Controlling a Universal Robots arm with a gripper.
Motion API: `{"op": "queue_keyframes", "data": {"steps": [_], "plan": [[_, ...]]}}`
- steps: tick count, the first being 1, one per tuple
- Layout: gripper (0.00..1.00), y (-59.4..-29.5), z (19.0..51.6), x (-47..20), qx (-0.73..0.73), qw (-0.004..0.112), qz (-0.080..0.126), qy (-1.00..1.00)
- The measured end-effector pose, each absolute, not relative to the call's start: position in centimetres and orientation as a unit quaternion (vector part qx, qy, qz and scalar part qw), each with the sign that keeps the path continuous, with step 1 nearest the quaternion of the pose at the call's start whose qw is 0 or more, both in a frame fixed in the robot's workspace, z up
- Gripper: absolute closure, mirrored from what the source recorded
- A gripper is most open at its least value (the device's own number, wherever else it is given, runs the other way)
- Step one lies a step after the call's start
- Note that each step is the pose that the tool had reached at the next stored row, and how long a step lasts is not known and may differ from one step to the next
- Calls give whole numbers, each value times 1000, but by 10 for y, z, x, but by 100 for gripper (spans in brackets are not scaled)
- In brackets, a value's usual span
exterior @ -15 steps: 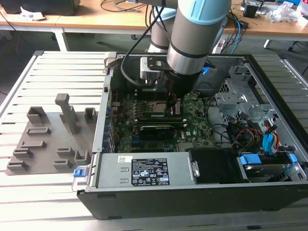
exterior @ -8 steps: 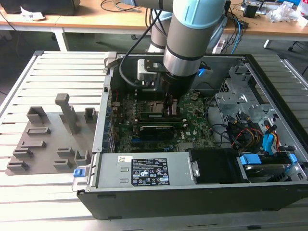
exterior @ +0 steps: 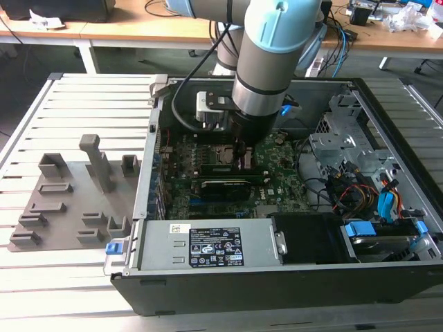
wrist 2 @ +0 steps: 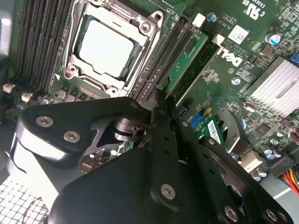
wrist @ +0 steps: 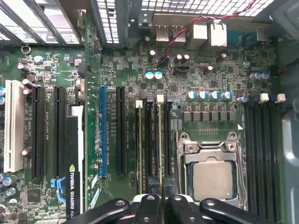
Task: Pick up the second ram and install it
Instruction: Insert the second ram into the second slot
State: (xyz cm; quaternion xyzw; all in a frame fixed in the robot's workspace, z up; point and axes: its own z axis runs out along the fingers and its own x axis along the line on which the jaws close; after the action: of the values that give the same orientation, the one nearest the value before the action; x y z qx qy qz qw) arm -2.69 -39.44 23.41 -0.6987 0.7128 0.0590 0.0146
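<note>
The second ram [wrist: 160,140], a thin green stick seen edge-on, stands in a memory slot just beside the CPU socket [wrist: 215,177]. My gripper [wrist: 161,199] is shut on it, one black finger on each side of the stick. In the second wrist view the gripper [wrist 2: 161,100] hangs over the slots next to the socket [wrist 2: 105,44]. Another green stick [wrist 2: 187,58] sits in the neighbouring slot [wrist: 139,140], farther from the socket. In the exterior view the gripper [exterior: 242,155] reaches down into the open computer case [exterior: 142,207], onto the motherboard.
A black-covered graphics card [exterior: 225,187] lies across the board towards the power supply [exterior: 208,245]. Drive bays and coloured cables [exterior: 360,187] fill the exterior view's right. A grey fixture tray [exterior: 69,200] lies on the slatted table at the exterior view's left. More memory slots [wrist: 264,149] flank the socket.
</note>
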Motion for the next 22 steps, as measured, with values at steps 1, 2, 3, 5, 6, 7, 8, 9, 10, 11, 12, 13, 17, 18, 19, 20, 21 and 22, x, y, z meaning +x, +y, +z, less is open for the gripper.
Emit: {"op": "queue_keyframes", "data": {"steps": [1,2,3,5,6,7,8,9,10,11,12,13,17,18,19,20,21,22], "plan": [[87,-394,234,-27,-699,15,59,713],[87,-394,234,-27,-699,15,59,713],[87,-394,233,-28,-699,15,59,713],[87,-392,232,-28,-699,15,59,713],[87,-392,231,-28,-699,15,59,713],[87,-392,230,-28,-699,15,59,713],[87,-392,229,-28,-699,15,59,713],[87,-392,229,-28,-699,15,59,713],[87,-392,229,-28,-699,15,59,713],[87,-392,228,-28,-699,15,59,713],[87,-392,228,-28,-699,15,59,713],[87,-392,228,-28,-699,15,59,713],[87,-392,227,-28,-699,15,59,713],[87,-392,227,-28,-699,15,59,713],[87,-392,227,-28,-699,15,59,713],[87,-392,225,-28,-699,15,59,713],[87,-392,224,-28,-699,15,59,713],[87,-392,224,-28,-699,15,59,713]]}}
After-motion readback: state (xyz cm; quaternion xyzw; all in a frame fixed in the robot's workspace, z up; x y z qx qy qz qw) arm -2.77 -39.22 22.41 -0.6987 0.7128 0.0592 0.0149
